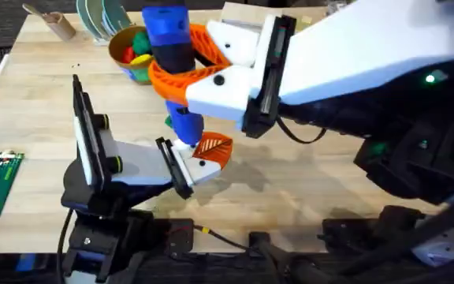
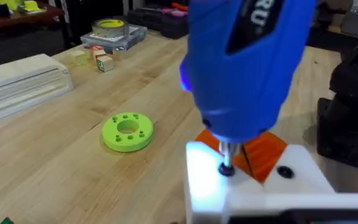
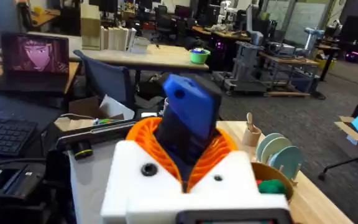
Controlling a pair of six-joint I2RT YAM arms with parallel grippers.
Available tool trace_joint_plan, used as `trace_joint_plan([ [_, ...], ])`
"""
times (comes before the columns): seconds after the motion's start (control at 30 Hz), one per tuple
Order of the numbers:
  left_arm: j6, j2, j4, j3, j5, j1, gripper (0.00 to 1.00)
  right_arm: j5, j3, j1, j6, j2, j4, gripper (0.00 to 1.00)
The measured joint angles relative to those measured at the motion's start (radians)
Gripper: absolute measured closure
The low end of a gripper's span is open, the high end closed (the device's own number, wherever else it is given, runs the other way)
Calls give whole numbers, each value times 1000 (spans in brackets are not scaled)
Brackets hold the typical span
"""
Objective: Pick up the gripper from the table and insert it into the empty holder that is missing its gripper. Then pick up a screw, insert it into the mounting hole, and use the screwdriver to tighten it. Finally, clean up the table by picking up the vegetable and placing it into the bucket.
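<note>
Right end effector [image 1: 181,59] clamps blue cylindrical screwdriver [image 1: 172,47] | left end effector [image 1: 199,162] clamps nothing

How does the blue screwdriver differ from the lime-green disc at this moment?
The screwdriver is blue and cylindrical; the disc is lime green, flat, round, with holes. The screwdriver stands upright, gripped by the right end effector, its tip down on the left end effector's white finger; the disc lies loose on the table, apart from both arms. Both look like plastic.

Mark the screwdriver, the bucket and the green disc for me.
screwdriver [image 1: 169,35]: overhead view, blue body.
bucket [image 1: 121,49]: overhead view, yellow-orange rim.
green disc [image 2: 128,132]: left wrist view, top face beside the centre hole.
</note>
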State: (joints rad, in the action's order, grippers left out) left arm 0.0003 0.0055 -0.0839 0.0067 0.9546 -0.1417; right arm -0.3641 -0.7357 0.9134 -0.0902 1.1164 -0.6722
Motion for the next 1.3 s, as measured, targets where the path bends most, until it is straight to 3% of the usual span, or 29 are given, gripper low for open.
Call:
trace_joint_plan([
  [0.43, -12, 0, -3, 0, 15, -1, 997, -8, 0, 3, -8, -4, 44, 972],
  [0.73, -1, 0, -2, 0, 14, -5, 997, -7, 4, -37, -11, -29, -54, 972],
  [0.9, 0, 0, -2, 0, 14, -5, 997, -5, 5, -101, -13, -121, -147, 972],
  [1.03, 0, 0, -2, 0, 14, -5, 997, -7, 5, -173, -67, -143, -110, 972],
  [1.3, 0, 0, -2, 0, 14, -5, 997, 81, 0, -419, -429, 62, 165, 972],
])
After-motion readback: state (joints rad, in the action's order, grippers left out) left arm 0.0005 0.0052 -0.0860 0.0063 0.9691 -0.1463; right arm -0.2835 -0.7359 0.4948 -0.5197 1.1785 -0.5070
